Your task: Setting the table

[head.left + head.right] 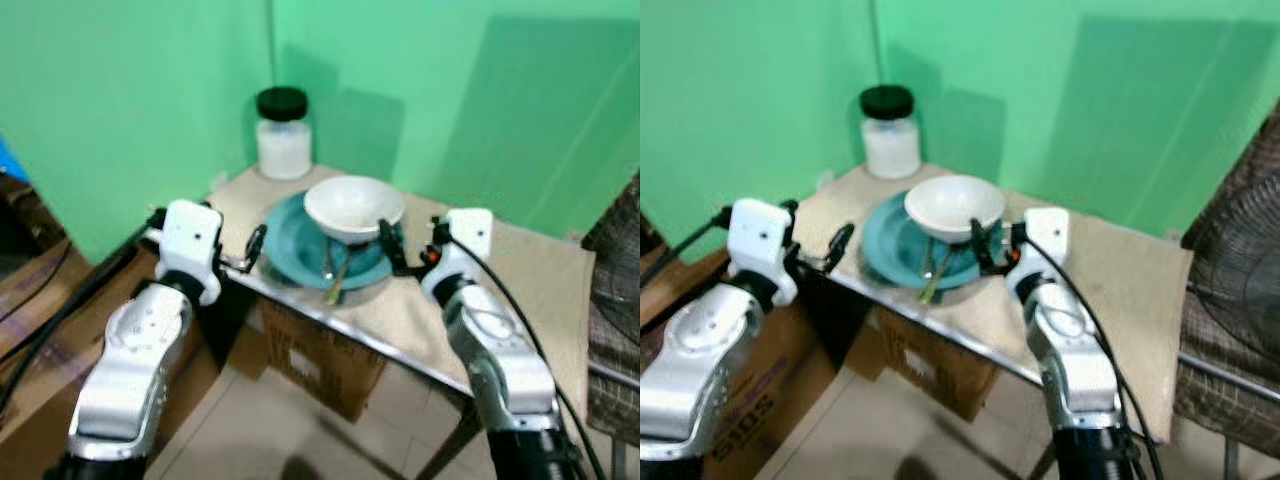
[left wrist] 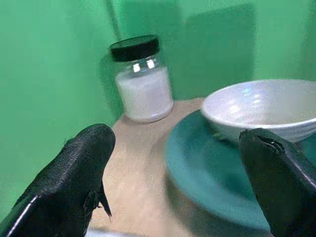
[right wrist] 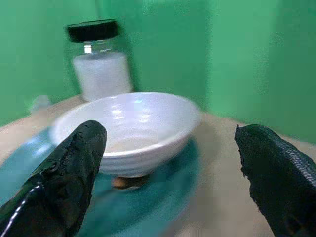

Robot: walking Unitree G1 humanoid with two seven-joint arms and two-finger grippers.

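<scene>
From the head cameras, a round white ceramic bowl sits on a round teal plate near the back corner of a small table covered in beige cloth, with metal cutlery, apparently a spoon and a fork, lying on the plate and poking out from under the bowl's near side toward the table's metal edge; stacking them this way reads as a single place setting gathered in one spot. A glass jar with a black lid and white contents stands behind the plate against the green wall, well out of the way. The left gripper hovers just beside the plate's left rim and the right gripper just beside the bowl's right side, so the two arms bracket the setting (probably to lift or shift it, though that is a guess). A cardboard box sits under the table. In the left wrist view, the two black fingers are spread wide with nothing between them, and the plate and bowl lie ahead, the jar beyond. In the right wrist view, the fingers are likewise wide apart and empty, framing the bowl, whose glossy, faintly ribbed outside and pale inside show clearly; something brownish shows under its foot, too blurred to name.
</scene>
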